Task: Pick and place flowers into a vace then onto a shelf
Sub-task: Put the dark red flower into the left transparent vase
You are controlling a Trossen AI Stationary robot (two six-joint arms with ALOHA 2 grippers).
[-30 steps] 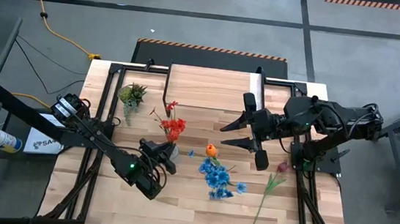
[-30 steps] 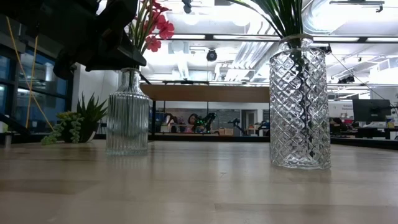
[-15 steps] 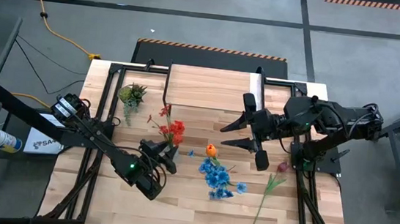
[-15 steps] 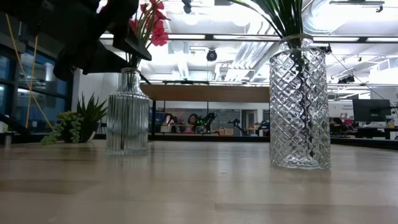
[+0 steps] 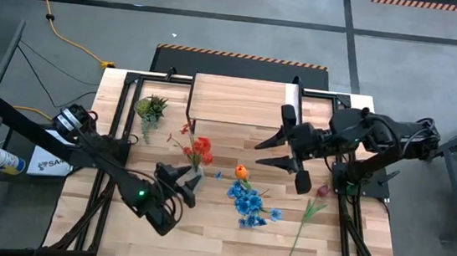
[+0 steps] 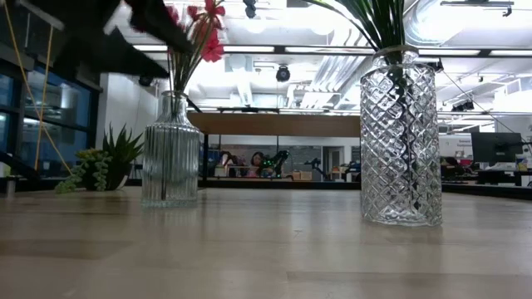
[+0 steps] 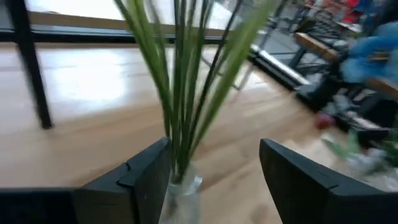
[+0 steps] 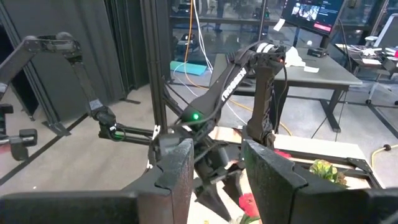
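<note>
The red flowers [image 5: 200, 149] stand in a ribbed glass vase [image 6: 170, 149], with their green stems [image 7: 185, 81] down its neck. My left gripper [image 5: 178, 179] is open just near-left of that vase. In its wrist view the stems rise between its fingers [image 7: 147, 180], touching neither. The blue cluster [image 5: 247, 202] and orange tulip [image 5: 241, 171] sit in a diamond-cut vase [image 6: 400, 137]. The dark pink bud [image 5: 322, 190] lies flat on the table, its stem running toward the near edge. My right gripper [image 5: 275, 149] hangs open above the table, right of centre. The shelf [image 5: 242, 101] stands at the far edge.
A small green potted plant [image 5: 151, 106] sits at the far left, beside the shelf. The two vases stand close together at the table's centre. Bare wood [image 5: 118, 227] lies along the near edge. People and desks show in the room beyond.
My left gripper has opened beside the red flowers' stems and barely moved. The red cluster has shifted only slightly and stands straighter in the ribbed vase. My right arm has barely moved.
</note>
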